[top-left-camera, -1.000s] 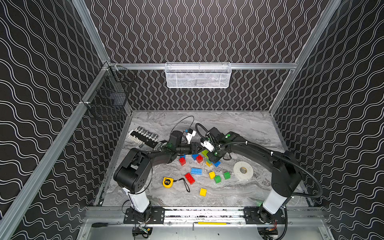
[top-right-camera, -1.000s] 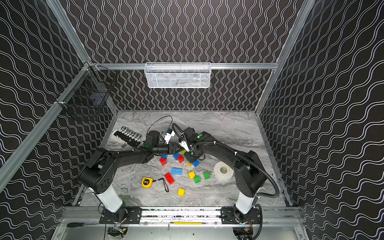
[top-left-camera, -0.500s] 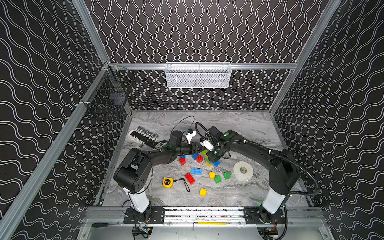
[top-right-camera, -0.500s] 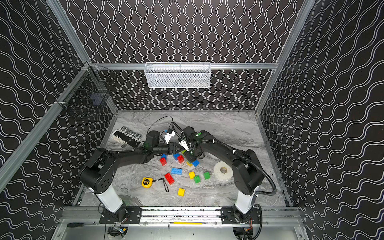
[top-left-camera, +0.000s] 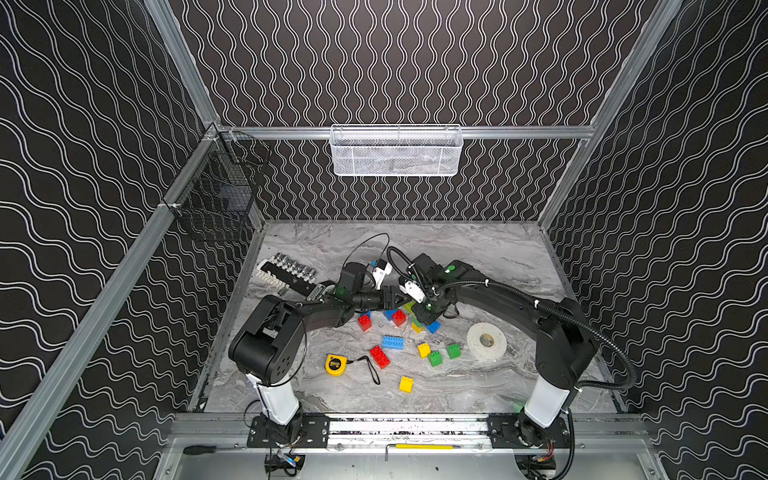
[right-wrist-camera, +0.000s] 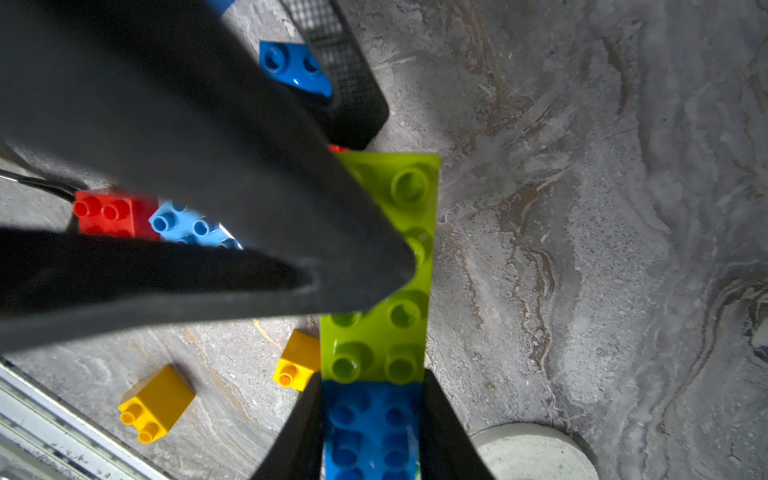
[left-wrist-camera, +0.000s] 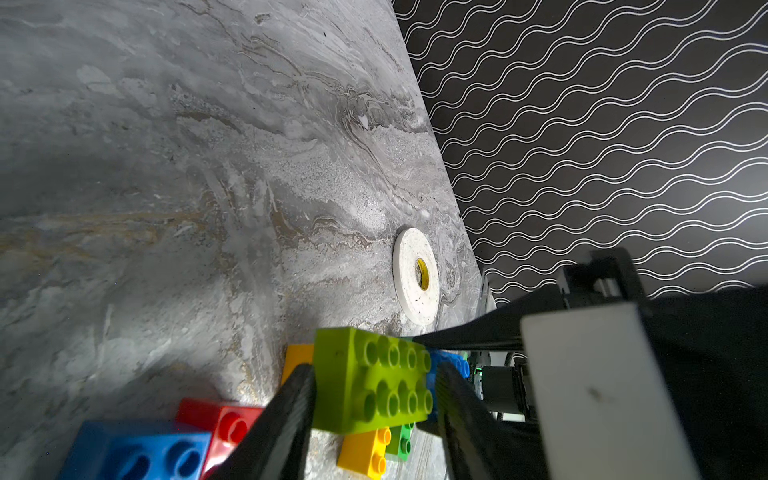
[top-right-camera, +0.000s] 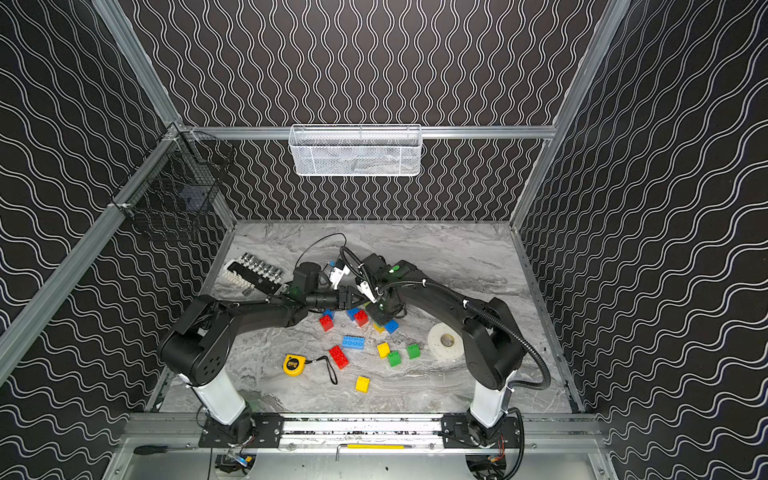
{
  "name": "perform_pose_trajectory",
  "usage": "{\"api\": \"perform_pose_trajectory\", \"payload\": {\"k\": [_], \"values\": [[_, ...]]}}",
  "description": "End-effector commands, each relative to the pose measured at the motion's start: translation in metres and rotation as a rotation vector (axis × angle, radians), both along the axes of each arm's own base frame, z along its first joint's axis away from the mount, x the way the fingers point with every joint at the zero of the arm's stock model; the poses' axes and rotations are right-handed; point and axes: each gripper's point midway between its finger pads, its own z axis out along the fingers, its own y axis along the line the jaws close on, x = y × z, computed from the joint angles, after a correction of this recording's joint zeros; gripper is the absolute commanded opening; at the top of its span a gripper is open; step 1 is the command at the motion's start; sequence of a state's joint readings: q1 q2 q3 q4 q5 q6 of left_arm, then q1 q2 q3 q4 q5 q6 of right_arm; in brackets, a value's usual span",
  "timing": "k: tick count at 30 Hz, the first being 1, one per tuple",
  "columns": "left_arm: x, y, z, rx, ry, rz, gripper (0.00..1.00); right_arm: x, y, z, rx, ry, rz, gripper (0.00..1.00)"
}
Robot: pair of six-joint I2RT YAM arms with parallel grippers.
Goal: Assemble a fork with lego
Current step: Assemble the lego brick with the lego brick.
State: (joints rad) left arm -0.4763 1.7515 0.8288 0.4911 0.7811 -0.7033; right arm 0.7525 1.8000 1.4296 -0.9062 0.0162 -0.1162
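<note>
The right gripper [right-wrist-camera: 372, 386] is clamping a blue brick [right-wrist-camera: 370, 432], with a lime brick [right-wrist-camera: 409, 187] adjoining it, at ten o'clock from the tape roll [top-left-camera: 486, 341]. The left gripper [left-wrist-camera: 374, 374] is straddling the lime brick (whether it is squeezing, I cannot tell). Loose bricks [top-left-camera: 392, 342] are lying on the table [top-left-camera: 478, 257] toward six o'clock.

My left gripper [top-left-camera: 400, 297] and right gripper [top-left-camera: 426, 320] block each other over the 2 lime-blue bricks [right-wrist-camera: 374, 361]; loose bricks [top-left-camera: 392, 343] crowd around, tape roll [top-left-camera: 495, 347] beside; far tabletop [top-left-camera: 478, 249] lies open.

Overhead stereo pair; wrist close-ups on lime brick [left-wrist-camera: 370, 382]
</note>
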Motion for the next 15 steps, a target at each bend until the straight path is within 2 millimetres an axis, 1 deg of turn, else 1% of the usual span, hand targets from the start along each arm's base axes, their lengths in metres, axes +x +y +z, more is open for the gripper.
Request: {"api": "perform_pose_trajectory", "payload": {"k": [1, 5, 6, 7, 8, 10, 11, 14, 15], "values": [[0.004, -0.003, 0.010, -0.022, -0.048, -0.011, 0.54, -0.017, -0.010, -0.012, -0.059, 0.083, 0.036, 0.00], [0.004, -0.004, 0.011, -0.025, -0.049, -0.015, 0.58, -0.016, -0.007, -0.009, -0.041, 0.074, 0.033, 0.00], [0.004, -0.003, 0.011, -0.023, -0.050, -0.013, 0.58, -0.016, -0.005, -0.006, -0.027, 0.068, 0.032, 0.06], [0.004, -0.003, 0.012, -0.023, -0.051, -0.013, 0.58, -0.015, -0.004, -0.004, -0.016, 0.062, 0.028, 0.16], [0.004, -0.003, 0.011, -0.021, -0.050, -0.013, 0.59, -0.013, -0.002, 0.000, -0.001, 0.055, 0.025, 0.29], [0.004, -0.003, 0.011, -0.022, -0.051, -0.013, 0.59, -0.010, 0.001, 0.007, 0.026, 0.044, 0.021, 0.47], [0.003, -0.003, 0.011, -0.024, -0.050, -0.013, 0.59, -0.008, 0.003, 0.010, 0.040, 0.035, 0.015, 0.58], [0.003, -0.003, 0.011, -0.023, -0.050, -0.010, 0.59, -0.001, 0.009, 0.023, 0.085, 0.003, 0.009, 0.84], [0.003, -0.002, 0.012, -0.022, -0.052, -0.009, 0.60, 0.001, 0.011, 0.029, 0.101, -0.011, 0.007, 0.91]]}}
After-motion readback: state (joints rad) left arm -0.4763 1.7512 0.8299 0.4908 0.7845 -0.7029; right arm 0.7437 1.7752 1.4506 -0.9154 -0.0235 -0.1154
